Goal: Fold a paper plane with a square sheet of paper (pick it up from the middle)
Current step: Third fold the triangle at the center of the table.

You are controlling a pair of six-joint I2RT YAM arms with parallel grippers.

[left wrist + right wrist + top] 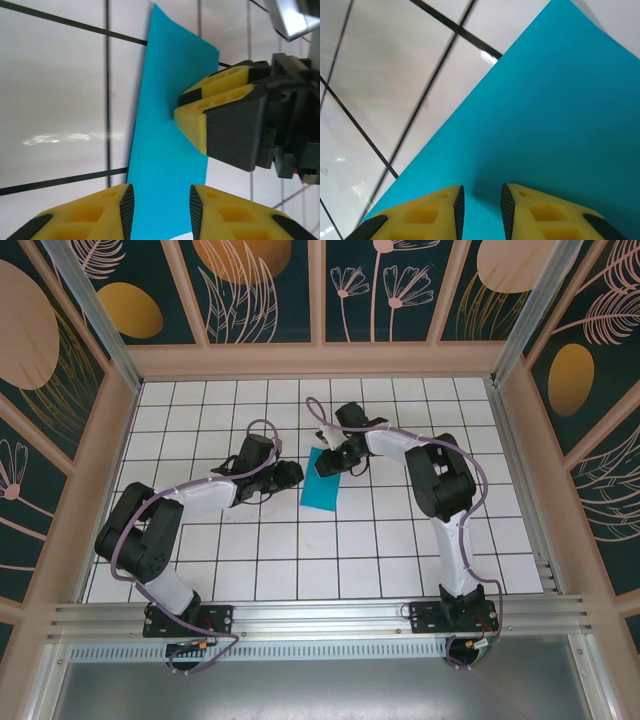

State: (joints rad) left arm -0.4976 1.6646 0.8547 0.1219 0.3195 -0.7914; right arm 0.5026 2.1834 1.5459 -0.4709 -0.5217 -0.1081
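My left pincer [160,199] and right pincer [480,200], both narrow, at the blue paper [322,490].
The sheet lies mid-table [400,560] between my arms. My left fingers straddle one end and my right tips sit well in from its side edge, with a slim gap in each.

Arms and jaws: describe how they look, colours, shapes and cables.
The left arm and right arm are alike: chunky black joints, white link segments, black bases bolted to an aluminium rail. A lilac cable loops along each. The jaws are yellow wedges with recessed pockets and black inner pads.
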